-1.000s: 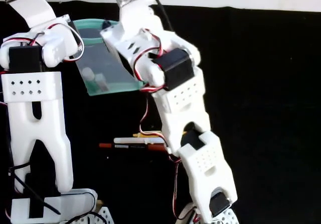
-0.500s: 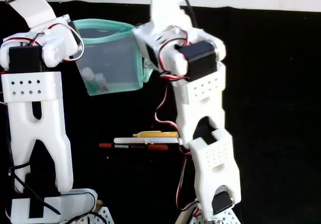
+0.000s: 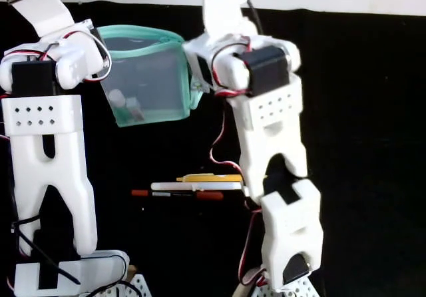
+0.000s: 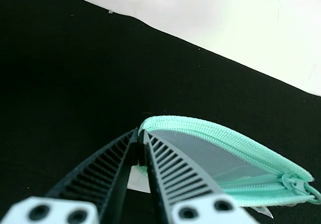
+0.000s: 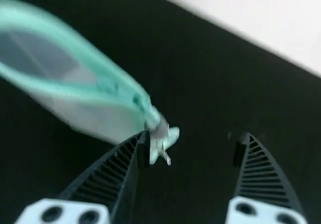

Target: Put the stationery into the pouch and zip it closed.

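Pouch (image 4: 210, 151) pinched at its rim
Left gripper (image 4: 141, 148) clamped on it; right gripper (image 5: 193, 146) spread wide, zip pull (image 5: 163, 136) beside one finger.

pouch (image 3: 148, 67): mint green, see-through, upright, far left, small white items (image 3: 125, 104) inside.
pens (image 3: 190, 186): three, lying side by side, centre.

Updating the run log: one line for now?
left gripper: shut on pouch | right gripper: open beside zipper pull | pens: outside pouch
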Available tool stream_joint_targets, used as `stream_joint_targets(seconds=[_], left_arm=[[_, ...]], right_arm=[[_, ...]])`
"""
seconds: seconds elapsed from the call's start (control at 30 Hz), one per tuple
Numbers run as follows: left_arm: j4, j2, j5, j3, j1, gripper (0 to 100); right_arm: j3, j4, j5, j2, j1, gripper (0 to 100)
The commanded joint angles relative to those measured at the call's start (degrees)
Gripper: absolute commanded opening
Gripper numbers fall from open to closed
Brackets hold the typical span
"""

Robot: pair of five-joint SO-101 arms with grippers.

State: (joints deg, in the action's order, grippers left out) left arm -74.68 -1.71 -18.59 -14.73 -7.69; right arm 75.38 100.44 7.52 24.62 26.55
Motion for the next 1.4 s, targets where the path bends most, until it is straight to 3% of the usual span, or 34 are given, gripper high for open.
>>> stream_joint_targets(seconds=[0.0, 0.63, 0.77, 1.37], left_arm=[[-0.5, -4.7, -0.3, 1.1, 0.3, 1], [-0.4, -8.7, -0.3, 0.2, 1.3, 1], [-1.0, -11.1, -0.3, -2.1, 2.7, 1], [-1.0, -11.0, -0.2, -2.2, 2.3, 1]], right_arm=[[-11.1, 0.7, 6.4, -5.8, -0.7, 26.7], [-56.3, 0.2, 27.0, -23.4, 0.0, 26.6], [-66.4, -4.1, 31.5, -26.4, 1.2, 26.6], [-94.7, -25.3, 46.4, -25.8, 20.1, 26.6]])
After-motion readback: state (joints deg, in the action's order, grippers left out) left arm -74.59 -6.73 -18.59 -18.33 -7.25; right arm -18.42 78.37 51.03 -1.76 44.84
